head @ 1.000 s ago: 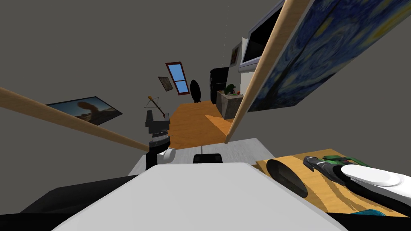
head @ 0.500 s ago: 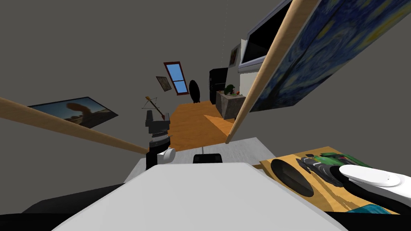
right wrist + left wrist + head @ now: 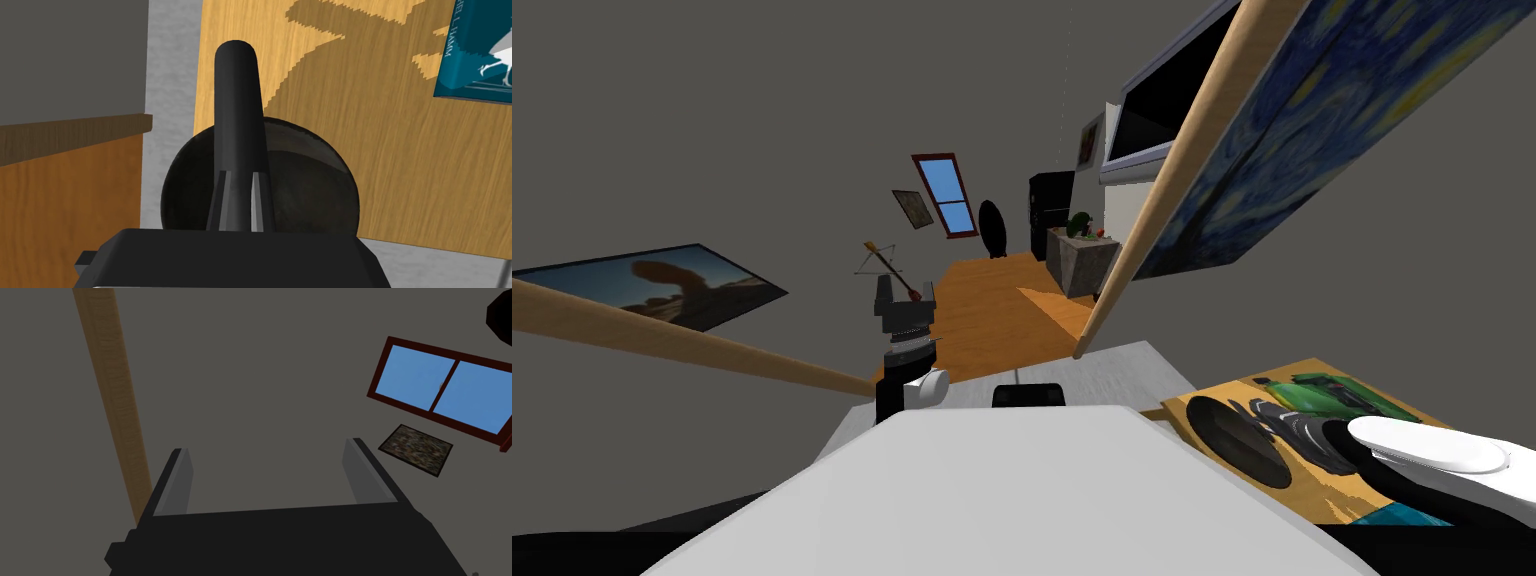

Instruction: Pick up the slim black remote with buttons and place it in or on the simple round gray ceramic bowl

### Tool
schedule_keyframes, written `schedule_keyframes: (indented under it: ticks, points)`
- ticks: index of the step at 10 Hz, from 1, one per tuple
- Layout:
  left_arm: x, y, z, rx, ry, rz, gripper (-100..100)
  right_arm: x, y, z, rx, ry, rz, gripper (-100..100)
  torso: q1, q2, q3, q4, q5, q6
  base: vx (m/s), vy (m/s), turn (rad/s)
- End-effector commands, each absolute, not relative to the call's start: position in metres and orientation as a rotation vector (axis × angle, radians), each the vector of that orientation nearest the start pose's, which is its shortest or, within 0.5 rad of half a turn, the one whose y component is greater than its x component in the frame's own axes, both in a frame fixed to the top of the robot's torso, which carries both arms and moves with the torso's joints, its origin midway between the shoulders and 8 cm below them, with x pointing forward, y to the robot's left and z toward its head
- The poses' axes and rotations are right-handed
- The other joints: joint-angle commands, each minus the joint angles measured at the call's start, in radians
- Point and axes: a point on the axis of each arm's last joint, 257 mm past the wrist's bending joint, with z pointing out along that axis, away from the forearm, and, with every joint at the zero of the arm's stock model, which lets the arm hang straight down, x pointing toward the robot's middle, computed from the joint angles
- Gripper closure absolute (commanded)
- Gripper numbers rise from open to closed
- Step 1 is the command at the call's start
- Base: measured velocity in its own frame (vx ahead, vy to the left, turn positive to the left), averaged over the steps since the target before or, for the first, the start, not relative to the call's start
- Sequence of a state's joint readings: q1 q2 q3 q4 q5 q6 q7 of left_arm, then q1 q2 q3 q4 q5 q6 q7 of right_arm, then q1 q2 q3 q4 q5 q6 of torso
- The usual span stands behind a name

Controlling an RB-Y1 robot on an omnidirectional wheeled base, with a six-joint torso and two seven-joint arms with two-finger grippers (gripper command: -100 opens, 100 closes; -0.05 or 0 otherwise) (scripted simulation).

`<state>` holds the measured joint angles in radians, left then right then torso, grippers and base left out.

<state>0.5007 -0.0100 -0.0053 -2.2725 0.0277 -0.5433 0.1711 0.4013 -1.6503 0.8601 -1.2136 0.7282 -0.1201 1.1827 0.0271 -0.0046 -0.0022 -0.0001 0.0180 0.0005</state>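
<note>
Right tool: fingers clamped on the sides of the slim black remote, which is held over the dark round bowl. The bowl sits at the edge of the wooden table; a teal book lies well apart. Left tool: fingers spread, raised on the robot's left.

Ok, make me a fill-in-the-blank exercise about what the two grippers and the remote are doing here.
1. The right gripper is ____ on the black remote.
2. The remote is held over the dark bowl, which stands on a ____ table.
3. The left gripper is ____, holding nothing.
Missing words: shut, wooden, open.
</note>
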Motion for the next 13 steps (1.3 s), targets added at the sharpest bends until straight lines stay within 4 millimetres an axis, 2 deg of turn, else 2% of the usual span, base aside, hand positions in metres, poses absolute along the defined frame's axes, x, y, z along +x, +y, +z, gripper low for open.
schedule_keyframes:
  ticks: [1, 2, 4, 7, 8, 9, 13]
  points:
    - [0.337, 0.281, 0.029, -0.715, 0.512, -1.491, 0, 0.079, -0.714, -0.379, -2.463, 2.074, -0.559, 100, 0.000, 0.000, 0.000, 0.000, 0.000, 0.000, 0.071, 0.035, -0.083]
    - [0.337, 0.281, 0.029, -0.715, 0.512, -1.492, 0, 0.079, -0.714, -0.379, -2.463, 2.074, -0.559, 100, -0.002, 0.000, -0.001, -0.001, -0.008, 0.001, 0.027, 0.019, -0.021]
    - [0.337, 0.281, 0.029, -0.714, 0.512, -1.492, 0, 0.070, -0.691, -0.391, -2.429, 2.083, -0.474, 100, -0.007, 0.003, 0.000, -0.003, -0.021, 0.003, 0.018, 0.009, -0.037]
    - [0.337, 0.281, 0.029, -0.714, 0.512, -1.492, 0, 0.066, -0.682, -0.395, -2.416, 2.087, -0.443, 100, -0.011, 0.006, 0.000, -0.006, -0.039, 0.006, 0.014, 0.017, -0.029]
    - [0.337, 0.281, 0.029, -0.714, 0.512, -1.492, 0, 0.072, -0.690, -0.389, -2.423, 2.088, -0.481, 100, -0.013, 0.006, 0.000, -0.006, -0.043, 0.007, 0.006, 0.007, -0.005]
    - [0.337, 0.281, 0.029, -0.714, 0.512, -1.492, 0, 0.072, -0.690, -0.390, -2.423, 2.087, -0.478, -100, -0.014, 0.007, 0.000, -0.006, -0.044, 0.007, 0.000, 0.000, 0.000]
    - [0.337, 0.281, 0.029, -0.714, 0.512, -1.492, 0, 0.072, -0.690, -0.390, -2.423, 2.087, -0.478, -100, -0.016, 0.007, 0.000, -0.006, -0.044, 0.007, 0.000, 0.000, 0.000]
